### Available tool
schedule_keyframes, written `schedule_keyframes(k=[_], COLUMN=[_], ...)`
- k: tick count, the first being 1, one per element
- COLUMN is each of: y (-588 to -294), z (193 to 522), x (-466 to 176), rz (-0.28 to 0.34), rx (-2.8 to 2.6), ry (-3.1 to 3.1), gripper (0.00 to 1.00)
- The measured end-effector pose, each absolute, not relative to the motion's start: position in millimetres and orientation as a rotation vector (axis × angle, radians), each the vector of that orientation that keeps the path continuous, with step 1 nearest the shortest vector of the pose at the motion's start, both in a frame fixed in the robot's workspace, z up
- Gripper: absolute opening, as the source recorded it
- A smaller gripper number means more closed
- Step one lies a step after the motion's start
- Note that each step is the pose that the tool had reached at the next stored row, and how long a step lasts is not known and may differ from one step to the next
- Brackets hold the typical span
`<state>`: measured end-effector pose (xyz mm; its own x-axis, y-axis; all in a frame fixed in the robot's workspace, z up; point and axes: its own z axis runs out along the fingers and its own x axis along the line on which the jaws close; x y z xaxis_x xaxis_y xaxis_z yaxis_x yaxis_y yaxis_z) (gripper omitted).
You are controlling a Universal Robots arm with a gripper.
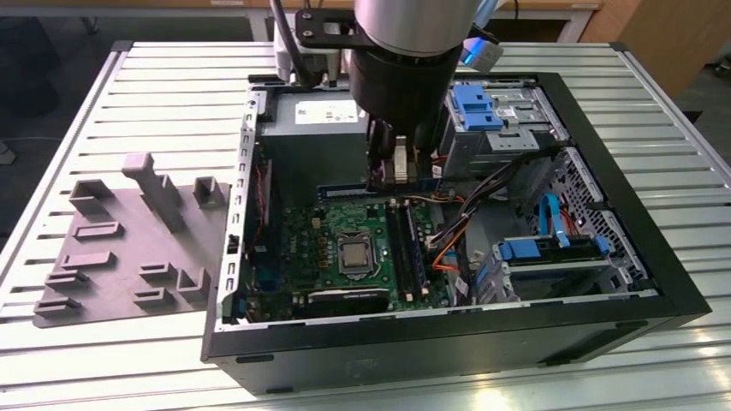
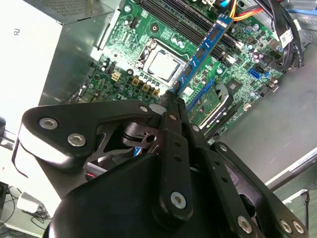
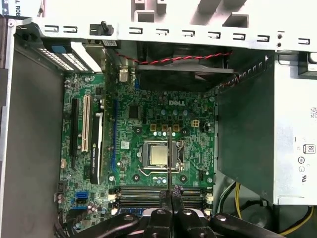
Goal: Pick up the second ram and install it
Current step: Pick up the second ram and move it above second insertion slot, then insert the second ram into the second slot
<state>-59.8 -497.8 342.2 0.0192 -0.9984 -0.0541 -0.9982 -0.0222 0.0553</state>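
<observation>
Second ram (image 2: 200,54), pinched on edge in the tool (image 2: 173,97), hangs above the motherboard (image 3: 148,114) inside the open case (image 1: 457,342) on the desk (image 1: 171,86); the carry to the slot looks in hand, and seating it would call for squaring it over a free memory slot (image 3: 138,196).

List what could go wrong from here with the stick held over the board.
1. The gripper seems to pinch the second ram near its middle, so either end could tilt or slip under pressure.
2. The stick hangs over the motherboard near the processor socket; a misaligned descent might strike components rather than enter the black slots.
3. Loose cables beside the slots might snag.
</observation>
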Motion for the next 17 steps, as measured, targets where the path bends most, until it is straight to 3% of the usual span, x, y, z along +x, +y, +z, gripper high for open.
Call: schedule_keyframes(k=[17], y=[-497.7], z=[341.4], x=[-59.6], rz=[-0.122], rx=[2.200], ry=[-2.239], gripper=[0.12])
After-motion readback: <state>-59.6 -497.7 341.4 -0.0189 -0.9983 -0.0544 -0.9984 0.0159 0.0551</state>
